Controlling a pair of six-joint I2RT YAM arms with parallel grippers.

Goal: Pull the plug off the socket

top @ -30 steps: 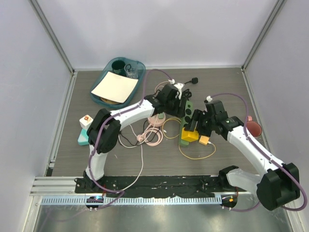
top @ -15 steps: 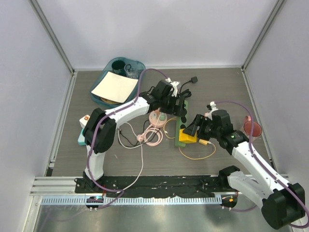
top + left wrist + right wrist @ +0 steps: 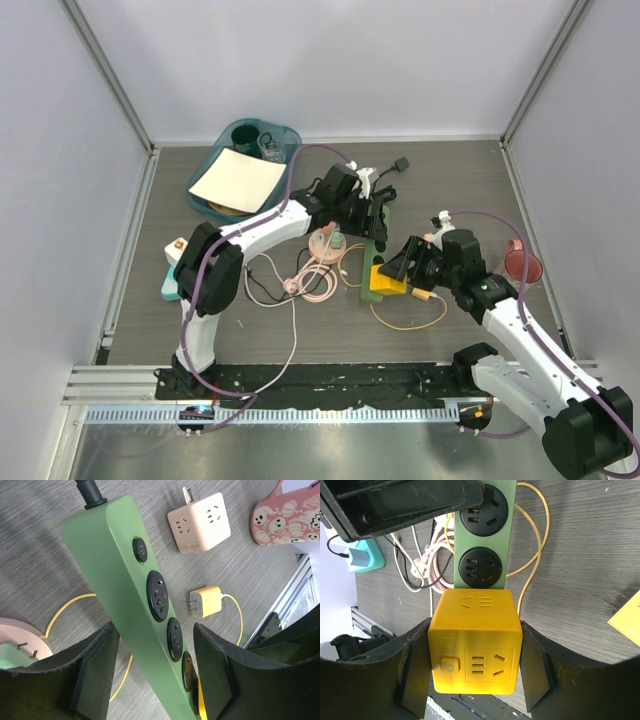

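Observation:
A green power strip (image 3: pixel 376 250) is held up above mid-table, and a yellow cube plug (image 3: pixel 390 281) sits on its near end. My left gripper (image 3: pixel 366 217) straddles the strip's far half. In the left wrist view its fingers (image 3: pixel 95 675) are on both sides of the strip (image 3: pixel 130 570), but the left gripper (image 3: pixel 155 630) is not yet shut on it. My right gripper (image 3: pixel 402 268) is shut on the yellow cube. In the right wrist view both pads (image 3: pixel 412 665) touch the cube's (image 3: pixel 475 640) sides, with the strip's sockets (image 3: pixel 480 566) just beyond. Whether the cube's pins are still in the socket is hidden.
A teal basket (image 3: pixel 285 135) holding a paper sheet stands at the back left. A pink cable coil (image 3: pixel 315 278), a yellow cable (image 3: pixel 412 322) with a small yellow charger (image 3: pixel 422 292), a red cup (image 3: pixel 522 264), a beige cube adapter (image 3: pixel 199 522) and a teal-and-white adapter (image 3: pixel 176 262) lie around the strip.
My right gripper has moved only slightly and is still on the yellow cube. My left gripper and the strip's far end shifted slightly left. Little moved in the last half second.

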